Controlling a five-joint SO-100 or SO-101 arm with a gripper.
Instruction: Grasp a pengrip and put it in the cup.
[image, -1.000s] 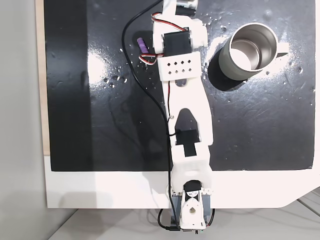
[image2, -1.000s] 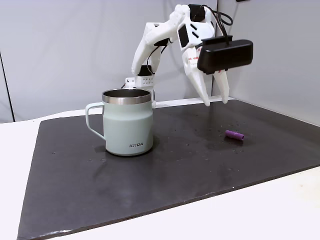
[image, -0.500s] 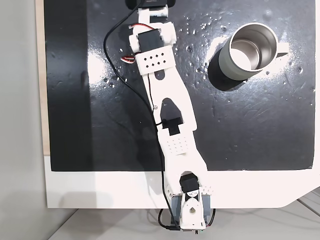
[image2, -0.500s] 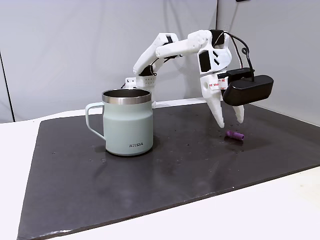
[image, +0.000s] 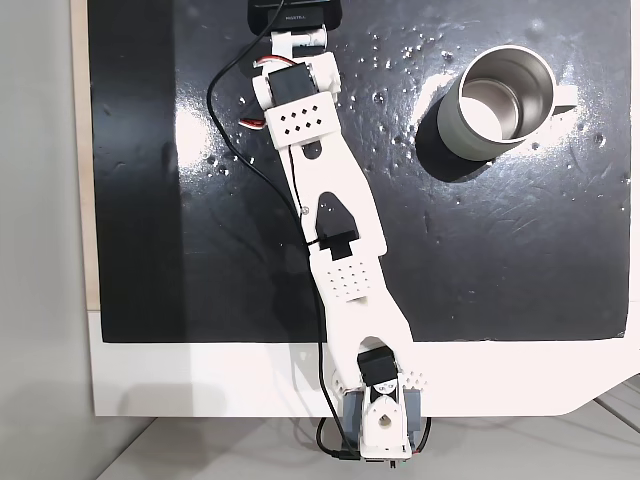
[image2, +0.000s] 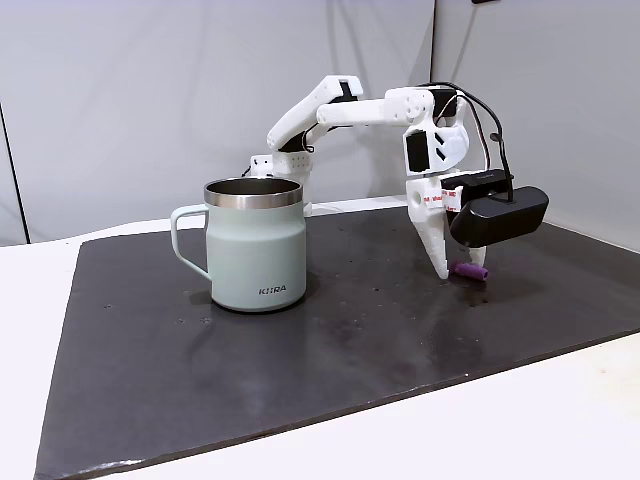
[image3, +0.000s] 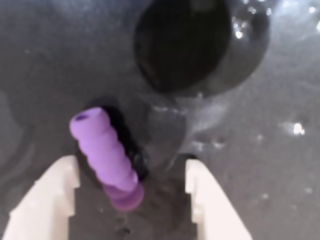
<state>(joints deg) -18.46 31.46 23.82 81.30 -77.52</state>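
Pengrip (image3: 105, 158) sits lower left of wrist view, lying flat on black mat (image3: 280, 90), slanted, close to left fingertip (image3: 64, 176), wide gap to right one. Gripper (image3: 131, 175) spread open, straddling it, tips low at mat, apparently so jaws can close across ribbed body. In side fixed view, cup (image2: 250, 244) stands upright at centre left, mouth up, ready as drop target, well apart from gripper (image2: 452, 272) and pengrip (image2: 470, 271) at right.
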